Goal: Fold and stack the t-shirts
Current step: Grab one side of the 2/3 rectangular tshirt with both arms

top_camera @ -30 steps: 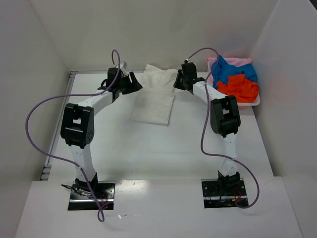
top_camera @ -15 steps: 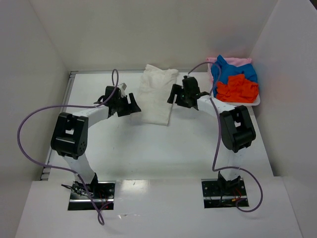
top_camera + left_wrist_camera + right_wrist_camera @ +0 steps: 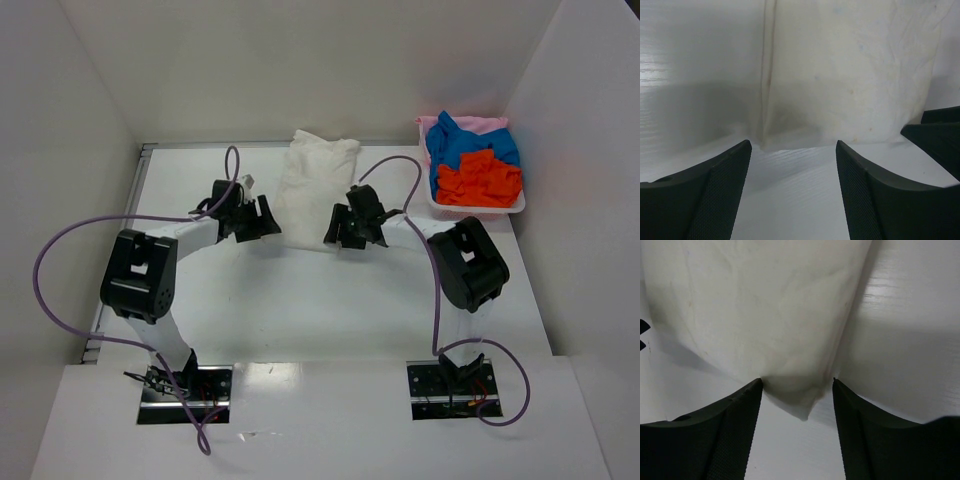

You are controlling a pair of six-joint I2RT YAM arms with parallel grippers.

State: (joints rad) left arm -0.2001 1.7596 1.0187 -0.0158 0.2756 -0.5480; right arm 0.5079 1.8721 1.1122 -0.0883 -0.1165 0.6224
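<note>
- The left hand (image 3: 260, 218) was open wide. Its two fingers (image 3: 715, 195) held nothing.
- It sat low over the counter (image 3: 320, 310), just beside the near left corner of the off-white t-shirt (image 3: 315, 190). In the left wrist view the shirt's near edge (image 3: 850, 75) lay just past the fingertips, with bare counter between the fingers.
- The right hand (image 3: 345, 228) was open too, at the shirt's near right corner.
- In the right wrist view that corner of the shirt (image 3: 755, 305) poked in between the two fingers (image 3: 725, 435). The fingers stood apart on both sides of it and were not pinching it. I could not tell if the tips touched the cloth.
- The off-white t-shirt lay folded and flat on the counter, between the two hands and toward the back.
- The blue t-shirt (image 3: 470, 145), the orange-red t-shirt (image 3: 480, 180) and the pink t-shirt (image 3: 480, 122) were bunched up in the white tray (image 3: 480, 209) at the back right, well apart from both hands.
</note>
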